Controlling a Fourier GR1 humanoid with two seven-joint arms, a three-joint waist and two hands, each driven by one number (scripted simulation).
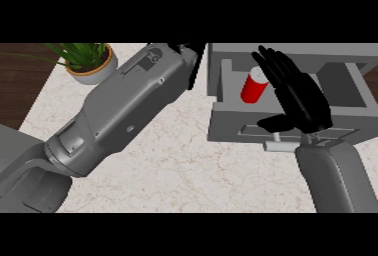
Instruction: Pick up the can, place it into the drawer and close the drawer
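The red can [254,85] with a pale top stands tilted inside the open grey drawer [229,100] at the upper right. My right hand [301,97] hovers over the drawer just right of the can, fingers straight and pointing away, thumb spread toward the drawer's front; it holds nothing. The drawer's front panel has a pale handle [280,145] sticking out toward me. My left forearm [118,115] runs diagonally from the lower left up to the drawer's left side. Only a black sliver of the left hand [191,62] shows beside the drawer's left wall.
A potted green plant [90,61] in a tan and white pot stands at the counter's far left corner. The marble counter [192,175] spreads below the drawer. Dark wood [18,85] lies beyond the counter's left edge.
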